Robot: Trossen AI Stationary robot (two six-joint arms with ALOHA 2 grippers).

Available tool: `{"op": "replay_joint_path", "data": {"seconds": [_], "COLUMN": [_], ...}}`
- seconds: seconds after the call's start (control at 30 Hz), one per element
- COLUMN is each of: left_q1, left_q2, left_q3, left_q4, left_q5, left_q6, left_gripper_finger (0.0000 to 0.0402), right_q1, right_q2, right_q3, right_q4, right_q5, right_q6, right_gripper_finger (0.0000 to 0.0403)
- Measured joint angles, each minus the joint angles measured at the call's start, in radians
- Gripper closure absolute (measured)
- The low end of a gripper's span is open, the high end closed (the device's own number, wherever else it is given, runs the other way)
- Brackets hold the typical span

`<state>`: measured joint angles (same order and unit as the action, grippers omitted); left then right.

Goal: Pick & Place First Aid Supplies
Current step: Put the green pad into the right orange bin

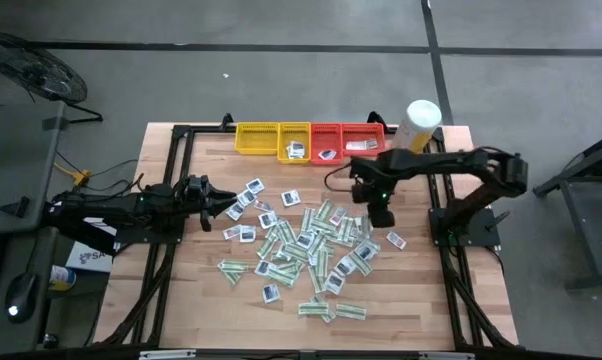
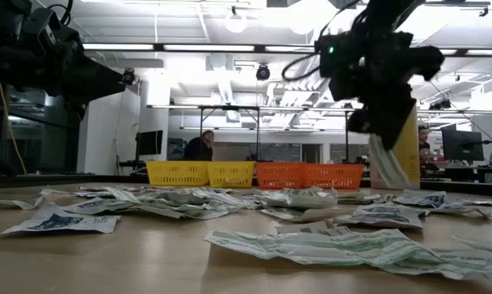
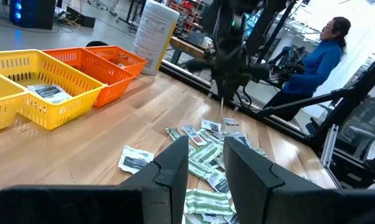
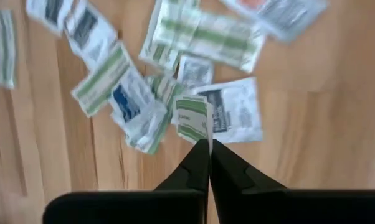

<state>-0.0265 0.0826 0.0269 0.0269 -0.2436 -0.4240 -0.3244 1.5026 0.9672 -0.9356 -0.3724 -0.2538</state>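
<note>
Right wrist view shows the right gripper (image 4: 208,144) pinched closed on a white-and-green strip packet (image 4: 192,121), hanging lengthwise from its tips above the pile's right edge; trays (image 1: 281,139) lie farther back.

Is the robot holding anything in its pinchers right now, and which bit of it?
Yes. The right gripper pinches a white-and-green strip packet by its end, above the pile. The left gripper holds nothing.
</note>
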Motion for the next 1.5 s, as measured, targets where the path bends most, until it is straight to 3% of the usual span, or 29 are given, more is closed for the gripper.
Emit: {"op": "replay_joint_path", "data": {"seconds": [0.23,0.5,0.97,1.2,1.5], "left_q1": [0.000,0.000,0.000,0.000,0.000], "left_q2": [0.000,0.000,0.000,0.000,0.000], "left_q3": [0.000,0.000,0.000,0.000,0.000], "left_q4": [0.000,0.000,0.000,0.000,0.000], "left_q5": [0.000,0.000,0.000,0.000,0.000], "left_q6": [0.000,0.000,0.000,0.000,0.000], "left_gripper_finger": [0.0300,0.0300,0.0300,0.0300,0.0300], "right_q1": [-0.070,-0.168,-0.322,-0.387,-0.432], "right_q2": [-0.099,-0.119,-0.110,-0.035,0.077], "right_q3": [0.000,0.000,0.000,0.000,0.000], "right_q4": [0.032,0.120,0.356,0.496,0.590], "right_q5": [0.098,0.217,0.565,0.549,0.452], "right_q6": [0.169,0.370,0.754,0.835,0.898], "right_gripper_finger": [0.0402,0.0402,0.0403,0.0403,0.0401]}}
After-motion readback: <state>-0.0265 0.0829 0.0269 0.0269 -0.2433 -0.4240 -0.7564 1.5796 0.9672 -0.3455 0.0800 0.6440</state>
